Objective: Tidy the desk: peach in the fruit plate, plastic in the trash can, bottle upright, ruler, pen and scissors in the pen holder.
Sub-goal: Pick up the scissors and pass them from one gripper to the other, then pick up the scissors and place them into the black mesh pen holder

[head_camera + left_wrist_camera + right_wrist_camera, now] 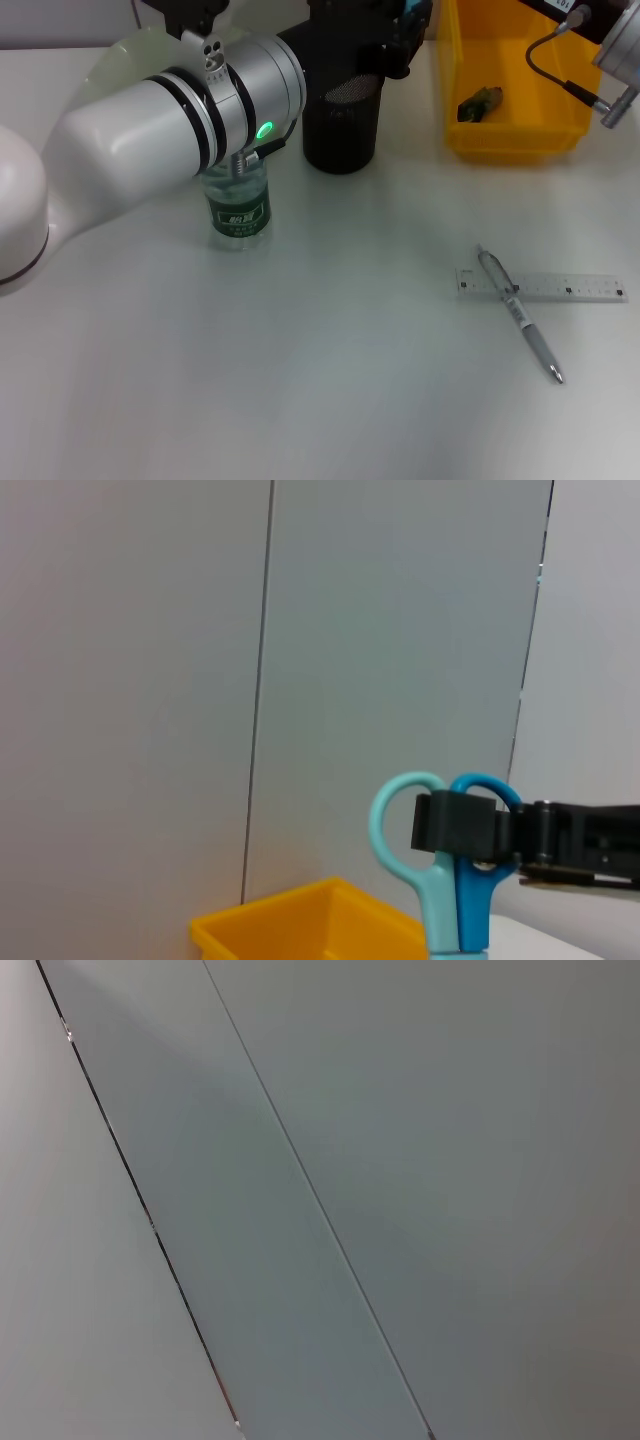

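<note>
The left gripper is clenched on the scissors, pinching them at the blue and teal handle loops, which point up in the wrist view, so the blades most likely hang down. In the head view it sits at the far edge, beyond and to the right of the black mesh pen holder. The right gripper is parked by the yellow bin; its fingers are out of view, with the pen lying across the ruler on its side.

Even, soft overhead light on the pale tabletop; faint shadows under the bottle and pen; the near arm looms large and slightly blurred; wall views are flat, dim grey.
</note>
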`<action>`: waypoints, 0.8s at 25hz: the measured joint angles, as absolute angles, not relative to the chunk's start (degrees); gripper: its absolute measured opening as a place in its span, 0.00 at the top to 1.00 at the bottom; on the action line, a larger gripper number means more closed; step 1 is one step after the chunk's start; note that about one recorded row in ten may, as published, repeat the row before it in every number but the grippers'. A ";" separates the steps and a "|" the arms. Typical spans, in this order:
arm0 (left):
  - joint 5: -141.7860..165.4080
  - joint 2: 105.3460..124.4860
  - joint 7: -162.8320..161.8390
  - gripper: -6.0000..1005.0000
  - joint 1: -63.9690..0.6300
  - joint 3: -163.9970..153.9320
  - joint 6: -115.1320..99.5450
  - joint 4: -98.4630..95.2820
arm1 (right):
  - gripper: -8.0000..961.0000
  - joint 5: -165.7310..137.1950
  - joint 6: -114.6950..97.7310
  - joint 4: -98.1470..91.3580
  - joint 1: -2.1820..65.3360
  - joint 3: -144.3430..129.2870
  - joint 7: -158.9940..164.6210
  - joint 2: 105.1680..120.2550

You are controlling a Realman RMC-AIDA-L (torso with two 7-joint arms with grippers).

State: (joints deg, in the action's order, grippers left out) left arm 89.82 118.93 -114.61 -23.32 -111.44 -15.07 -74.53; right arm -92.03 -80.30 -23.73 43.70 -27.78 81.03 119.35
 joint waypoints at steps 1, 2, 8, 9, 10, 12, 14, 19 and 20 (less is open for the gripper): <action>89.87 118.92 -114.61 0.74 -23.32 -111.46 -15.13 -74.52 | 0.93 -92.03 -80.31 -23.73 43.70 -27.77 81.03 119.35; 89.84 118.92 -114.61 0.74 -23.31 -111.45 -15.13 -74.53 | 0.93 -92.03 -80.31 -23.73 43.69 -27.77 81.03 119.35; 89.40 118.75 -114.61 0.73 -22.54 -110.92 -15.42 -75.48 | 0.93 -92.00 -80.32 -23.97 43.28 -27.23 80.72 119.35; 89.40 118.75 -114.61 0.68 -22.54 -110.92 -15.42 -75.48 | 0.93 -92.00 -80.32 -23.97 43.28 -27.23 80.72 119.35; 89.39 118.74 -114.61 0.62 -22.45 -110.91 -15.53 -75.54 | 0.92 -91.98 -80.33 -24.09 43.27 -27.18 80.73 119.35; 89.38 118.73 -114.61 0.50 -22.19 -110.89 -15.68 -75.68 | 0.92 -91.97 -80.33 -24.19 43.25 -27.14 80.74 119.34; 89.38 118.73 -114.61 0.41 -21.75 -110.86 -15.73 -75.98 | 0.92 -91.74 -80.33 -24.25 43.23 -27.12 80.81 119.31; 89.38 118.70 -114.64 0.26 -18.55 -109.96 -16.41 -78.82 | 0.93 -90.59 -80.31 -24.26 43.06 -27.50 80.74 119.28; 89.38 118.69 -114.64 0.26 -17.45 -109.45 -17.13 -79.78 | 0.93 -90.56 -80.25 -24.24 43.05 -27.54 80.74 119.28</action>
State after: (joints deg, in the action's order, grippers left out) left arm 89.38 118.69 -114.64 -17.45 -109.45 -17.13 -79.78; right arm -90.56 -80.25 -24.24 43.05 -27.54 80.74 119.28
